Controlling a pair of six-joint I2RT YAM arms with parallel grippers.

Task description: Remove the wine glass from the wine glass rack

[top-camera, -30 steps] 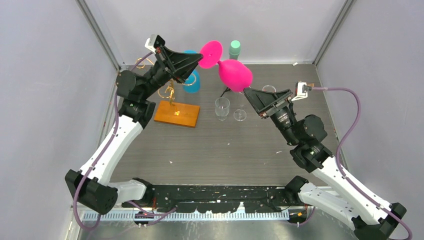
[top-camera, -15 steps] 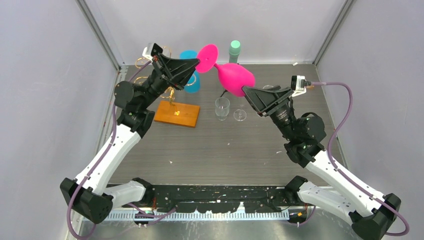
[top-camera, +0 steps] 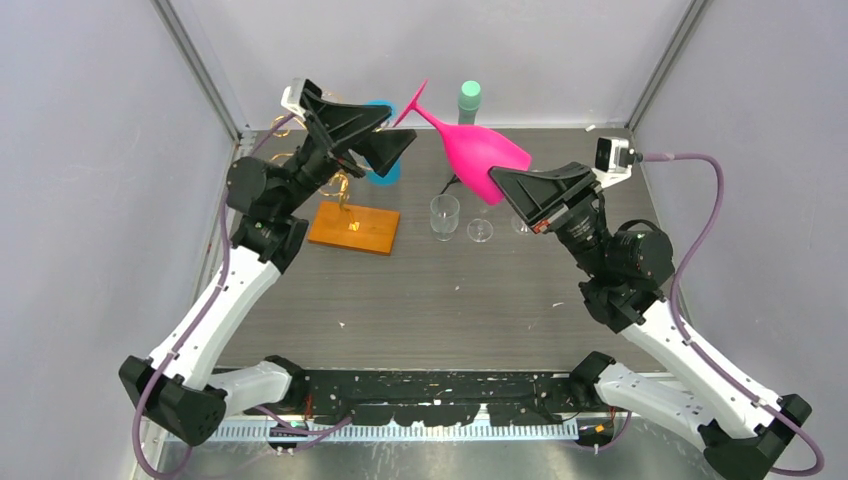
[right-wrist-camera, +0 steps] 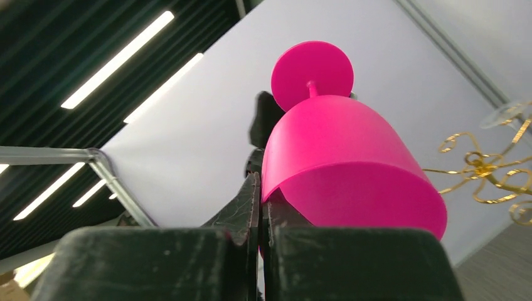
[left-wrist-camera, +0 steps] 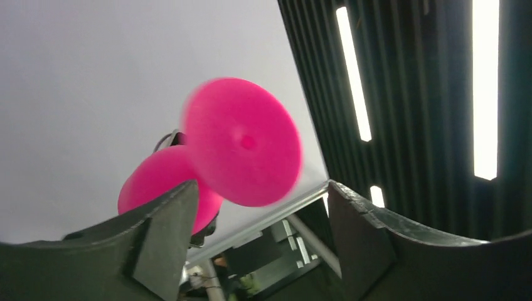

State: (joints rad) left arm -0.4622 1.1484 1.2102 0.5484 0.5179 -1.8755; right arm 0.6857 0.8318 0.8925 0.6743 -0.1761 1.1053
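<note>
Handover just happened. The wine glass (top-camera: 468, 147) was held by its foot in the left gripper (top-camera: 398, 143) a second ago. Now those jaws stand apart, and in the left wrist view the foot floats free between them, touching neither. The right gripper (top-camera: 497, 181), open a second ago, has clamped onto the bowl's rim; in the right wrist view its fingers (right-wrist-camera: 246, 210) pinch the thin wall right at the lip.

For you, that means the glass is already clear of the wine glass rack (top-camera: 352, 228) and is carried by the right arm alone. I'd say what's left is setting it down.

The glass is in the air over the back of the table (top-camera: 420, 300), up and to the right of the rack. It's opaque hot pink, probably plastic, and tilted: foot up toward the back wall, mouth down toward the right gripper. A rim-only pinch on a tilted glass looks marginal to me, so watch for slip.
</note>
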